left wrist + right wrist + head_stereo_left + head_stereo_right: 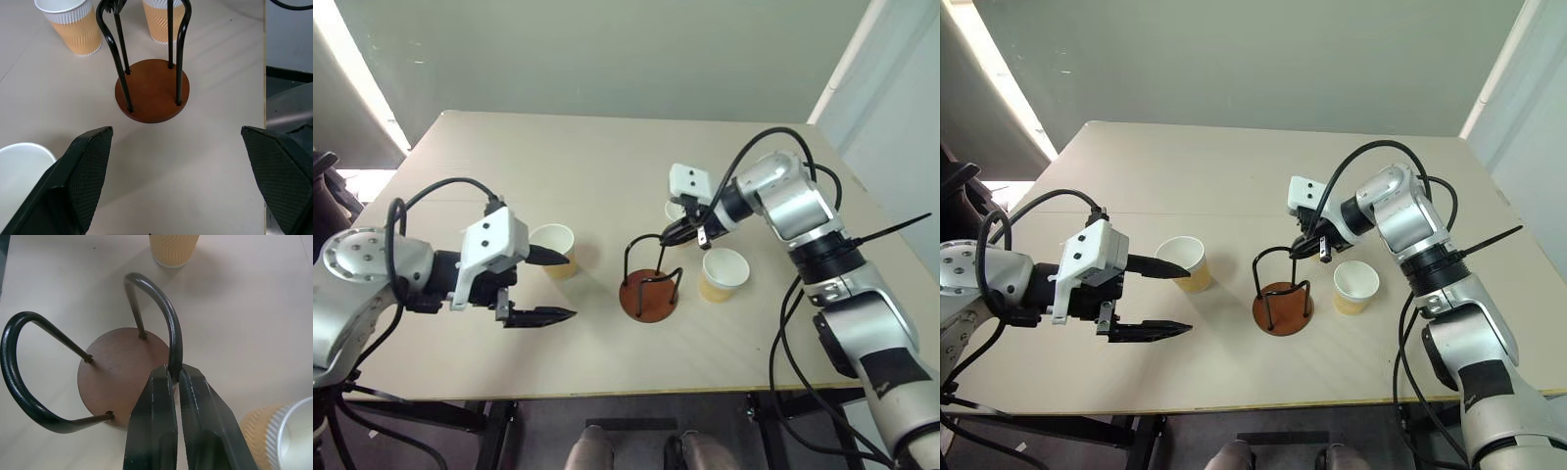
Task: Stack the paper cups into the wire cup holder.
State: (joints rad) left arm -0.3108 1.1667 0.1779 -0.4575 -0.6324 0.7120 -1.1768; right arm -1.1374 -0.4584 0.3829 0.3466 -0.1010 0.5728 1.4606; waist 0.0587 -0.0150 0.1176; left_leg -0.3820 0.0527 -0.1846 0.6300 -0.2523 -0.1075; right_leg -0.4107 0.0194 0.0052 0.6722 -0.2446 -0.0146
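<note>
Left gripper [546, 286] nearest camera, jaws released, empty. Paper cup [554, 249] upright on bench [509, 157], just beyond, near far jaw tip. Wire cup holder [651, 286] to right of cup, empty; right gripper [175, 382] jaws barely open at one wire loop. Left arm nearer that cup.

Silver metal arms [808, 211], black joints, looping black cables [431, 191]. White wrist boxes [1092, 259] with dark screws. Black tapered fingers [85, 169], mesh-textured pads.
</note>
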